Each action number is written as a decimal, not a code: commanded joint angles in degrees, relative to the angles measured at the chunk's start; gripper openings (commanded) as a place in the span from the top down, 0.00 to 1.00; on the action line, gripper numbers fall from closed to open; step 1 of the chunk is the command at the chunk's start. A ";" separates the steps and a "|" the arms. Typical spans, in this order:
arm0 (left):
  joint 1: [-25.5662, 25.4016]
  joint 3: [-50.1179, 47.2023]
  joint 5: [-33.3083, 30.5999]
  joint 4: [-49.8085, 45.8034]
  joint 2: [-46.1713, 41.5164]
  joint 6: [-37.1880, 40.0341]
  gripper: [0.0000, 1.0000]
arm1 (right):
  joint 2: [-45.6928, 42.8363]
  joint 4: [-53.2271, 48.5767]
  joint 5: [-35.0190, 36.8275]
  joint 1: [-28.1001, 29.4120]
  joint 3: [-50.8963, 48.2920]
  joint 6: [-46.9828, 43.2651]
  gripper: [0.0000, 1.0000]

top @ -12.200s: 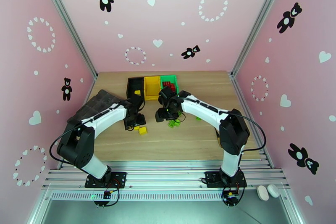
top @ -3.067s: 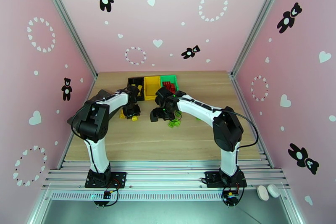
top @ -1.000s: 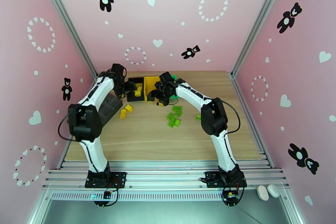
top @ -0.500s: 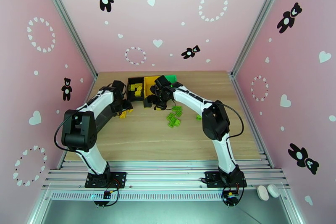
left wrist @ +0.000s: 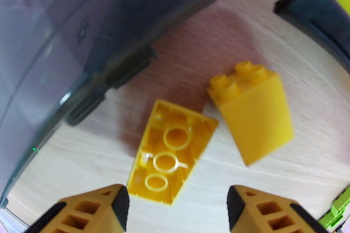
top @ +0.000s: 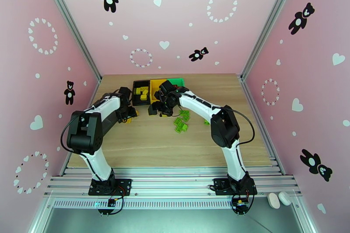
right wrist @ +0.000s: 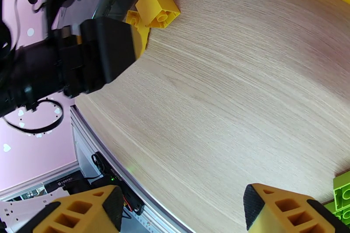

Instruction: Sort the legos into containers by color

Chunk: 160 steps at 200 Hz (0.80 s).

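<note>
- Legos (left wrist: 170,153) at far left: two yellow ones loose on the table (left wrist: 306,172), just beside the tray (left wrist: 87,33), one upside down, the other lying close by; not yet binned.
- Left gripper (left wrist: 175,205) above that pair, jaws apart, nothing held; looks lined up on the upturned one.
- Black bin (top: 141,81) next: several yellow legos (top: 141,92) already inside, so seemingly well along with that colour.
- Yellow bin (top: 154,86) touching it on the right, partly behind the right arm; nothing visible in the exposed part.
- Right gripper (right wrist: 183,203) low over bare table just in front of the yellow bin, jaws apart, empty.
- Green bin (top: 177,81) last in the row, mostly hidden; contents impossible to tell.
- Green legos (top: 180,122) clustered on the table near the right arm, one more apart to the right; all yet to be moved.
- Roughly midway, at a guess: two yellow and the whole green cluster left.
</note>
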 commanded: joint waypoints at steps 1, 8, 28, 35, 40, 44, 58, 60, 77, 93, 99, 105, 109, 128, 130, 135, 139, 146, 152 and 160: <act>-0.48 -0.84 -1.42 1.42 1.24 1.33 0.37 | -3.10 -2.18 0.51 -0.13 -0.54 -1.28 0.23; -0.53 -0.80 -1.64 1.48 1.40 1.43 0.38 | -3.10 -2.26 0.42 -0.14 -0.59 -1.37 0.23; -0.52 -0.53 -1.63 1.90 2.27 2.10 0.39 | -3.10 -2.52 0.34 -0.40 -0.57 -1.50 0.23; -0.51 -0.33 -1.71 1.86 2.76 2.35 0.41 | -3.10 -2.56 0.24 -0.44 -0.58 -1.64 0.23; -0.53 -0.10 -1.79 1.74 3.08 2.46 0.41 | -3.07 -2.61 0.16 -0.47 -0.66 -1.58 0.23; -0.56 0.07 -1.84 1.65 3.32 2.49 0.42 | -3.02 -2.59 0.16 -0.48 -0.61 -1.67 0.23; -0.66 0.30 -1.63 1.63 3.81 2.62 0.43 | -3.01 -2.72 0.07 -0.71 -0.72 -1.76 0.23; -0.66 0.30 -1.62 1.58 3.91 2.65 0.44 | -3.01 -2.71 0.09 -0.73 -0.67 -1.81 0.23; -0.87 0.61 -1.69 1.63 4.24 2.84 0.47 | -3.01 -2.74 0.09 -0.83 -0.74 -1.80 0.23; -1.10 0.70 -1.72 1.56 4.33 2.84 0.49 | -3.01 -2.73 0.07 -0.87 -0.82 -1.83 0.23; -1.28 0.74 -1.73 1.56 4.24 2.91 0.50 | -3.01 -2.58 0.07 -0.99 -0.90 -1.83 0.23; -1.44 0.82 -1.80 1.56 4.24 2.93 0.51 | -3.01 -2.63 0.07 -1.00 -0.92 -1.71 0.23; -1.58 0.79 -1.88 1.56 4.24 2.93 0.52 | -3.02 -2.57 0.07 -0.95 -1.03 -1.69 0.23; -2.04 0.92 -2.08 1.46 4.13 2.98 0.57 | -3.02 -2.32 -0.02 -0.98 -1.15 -1.64 0.23; -2.12 0.90 -2.07 1.47 4.15 2.98 0.57 | -3.01 -2.26 -0.06 -0.99 -1.22 -1.65 0.23; -2.22 0.92 -2.14 1.47 3.99 3.06 0.58 | -3.01 -2.22 -0.11 -0.99 -1.19 -1.60 0.23; -2.35 0.92 -2.15 1.45 3.97 3.10 0.59 | -3.01 -2.18 -0.11 -0.99 -1.19 -1.55 0.23; -2.50 0.90 -2.20 1.44 3.88 3.10 0.59 | -3.01 -2.17 -0.11 -0.95 -1.19 -1.55 0.23; -2.61 0.94 -2.16 1.32 3.76 3.08 0.61 | -3.01 -2.11 -0.06 -0.92 -1.30 -1.56 0.23; -2.84 0.96 -2.24 1.29 3.70 3.05 0.62 | -3.01 -2.05 -0.11 -0.96 -1.31 -1.54 0.23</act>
